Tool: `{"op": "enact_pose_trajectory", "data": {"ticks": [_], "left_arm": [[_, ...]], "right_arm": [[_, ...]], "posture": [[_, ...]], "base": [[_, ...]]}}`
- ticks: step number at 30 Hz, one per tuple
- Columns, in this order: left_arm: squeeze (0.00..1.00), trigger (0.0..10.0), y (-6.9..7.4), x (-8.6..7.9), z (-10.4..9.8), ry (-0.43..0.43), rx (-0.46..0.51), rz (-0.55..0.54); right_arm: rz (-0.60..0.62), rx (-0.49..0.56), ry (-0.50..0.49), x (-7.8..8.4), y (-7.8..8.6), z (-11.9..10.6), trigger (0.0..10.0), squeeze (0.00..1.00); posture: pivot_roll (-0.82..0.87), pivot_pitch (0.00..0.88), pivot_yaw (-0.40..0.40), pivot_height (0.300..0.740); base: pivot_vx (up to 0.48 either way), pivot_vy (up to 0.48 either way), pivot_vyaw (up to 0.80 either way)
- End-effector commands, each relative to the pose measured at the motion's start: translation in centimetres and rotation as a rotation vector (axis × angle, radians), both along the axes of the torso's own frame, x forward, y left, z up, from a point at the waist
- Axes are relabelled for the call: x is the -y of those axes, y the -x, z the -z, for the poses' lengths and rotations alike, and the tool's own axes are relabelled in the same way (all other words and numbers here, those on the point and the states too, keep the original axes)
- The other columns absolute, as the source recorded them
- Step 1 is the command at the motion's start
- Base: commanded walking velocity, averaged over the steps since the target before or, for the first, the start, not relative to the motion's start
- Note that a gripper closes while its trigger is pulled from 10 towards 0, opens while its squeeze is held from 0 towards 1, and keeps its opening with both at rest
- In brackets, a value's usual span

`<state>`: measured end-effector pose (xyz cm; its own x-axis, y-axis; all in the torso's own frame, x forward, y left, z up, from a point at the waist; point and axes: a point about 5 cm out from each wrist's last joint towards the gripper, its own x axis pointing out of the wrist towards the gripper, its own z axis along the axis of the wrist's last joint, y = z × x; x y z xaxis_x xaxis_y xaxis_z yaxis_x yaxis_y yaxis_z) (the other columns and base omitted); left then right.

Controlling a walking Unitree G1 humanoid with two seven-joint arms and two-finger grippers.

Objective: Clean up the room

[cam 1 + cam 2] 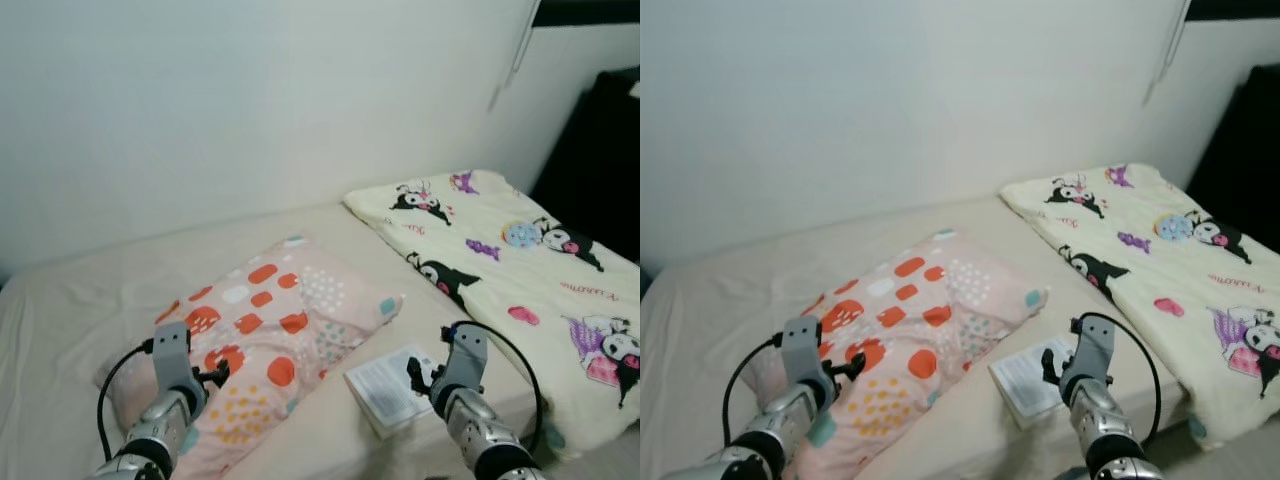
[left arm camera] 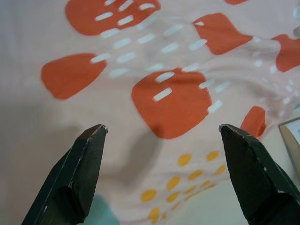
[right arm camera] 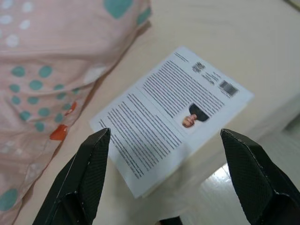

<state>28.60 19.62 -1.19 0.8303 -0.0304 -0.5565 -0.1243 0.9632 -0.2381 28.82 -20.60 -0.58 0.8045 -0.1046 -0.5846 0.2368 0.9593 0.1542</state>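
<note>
A: Two big things on my bed (image 1: pixel 70 300): the cartoon blanket (image 1: pixel 520 270) at 2 o'clock, the spotted pillow (image 1: pixel 270 330) at 11.

B: Grippers?

A: Left gripper (image 2: pixel 161 173) spread wide over the pillow, right gripper (image 3: pixel 164 178) wide over the book (image 3: pixel 173 117), near the bed's edge at 1 o'clock.

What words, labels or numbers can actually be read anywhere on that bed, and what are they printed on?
None can be read for certain.
Book: lines of print, a barcode and a small code square on its back cover, all too small to read.
Cartoon blanket: short pink lettering beside the characters, too blurred to read.
Pillow: patterns, no text.
</note>
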Motion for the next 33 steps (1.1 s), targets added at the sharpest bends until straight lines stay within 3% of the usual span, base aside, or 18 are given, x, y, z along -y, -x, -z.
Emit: {"op": "enact_pose_trajectory", "data": {"ticks": [1,5,12,18,21,23,25,27,33], "left_arm": [[0.00,10.0,0.4,-0.1,0.4,0.001,-0.024,-0.006],[0.00,10.0,0.4,-0.1,0.4,0.000,-0.030,-0.008],[0.00,10.0,0.4,0.0,0.4,-0.004,-0.035,-0.005],[0.00,10.0,0.3,-0.7,0.4,-0.039,-0.065,-0.088],[0.00,10.0,0.6,-2.0,0.4,-0.064,-0.091,-0.203],[0.00,10.0,1.0,-3.3,0.4,-0.130,-0.115,-0.262],[0.00,10.0,1.1,-3.9,0.4,-0.157,-0.126,-0.286],[0.00,10.0,1.7,-5.5,0.3,-0.252,-0.157,-0.339],[0.00,10.0,2.8,-7.6,0.4,-0.307,-0.183,-0.401]], "right_arm": [[0.004,-0.008,0.008,0.4,0.1,0.0,10.0,0.00],[0.004,0.001,-0.004,0.3,0.1,0.0,10.0,0.00],[0.003,0.015,-0.014,0.2,0.0,0.0,10.0,0.00],[0.003,0.029,-0.026,0.1,0.0,-0.1,10.0,0.00],[-0.031,0.064,-0.031,-0.4,-0.3,-0.4,10.0,0.00],[-0.068,0.083,-0.045,-0.9,-0.4,-0.5,10.0,0.00],[-0.087,0.089,-0.048,-1.1,-0.4,-0.6,10.0,0.00],[-0.114,0.124,-0.068,-1.6,-0.5,-0.8,10.0,0.00],[-0.165,0.159,-0.058,-2.0,-0.2,-0.8,10.0,0.00]], "posture": [[-0.04,0.009,0.013,0.740],[-0.04,0.004,0.013,0.740],[-0.04,0.004,0.015,0.740],[-0.05,0.003,0.015,0.740],[-0.06,0.010,0.020,0.740],[-0.07,0.014,0.021,0.740],[-0.07,0.014,0.021,0.740],[-0.07,0.018,0.021,0.740],[-0.05,0.025,0.013,0.740]], "base": [[0.000,0.000,-0.69],[0.000,0.000,-0.68],[0.000,0.000,0.00],[0.000,0.000,0.00],[0.000,0.000,0.00],[0.000,0.000,0.00],[0.000,0.000,0.00],[0.000,0.000,0.00],[0.000,0.000,0.13]]}}
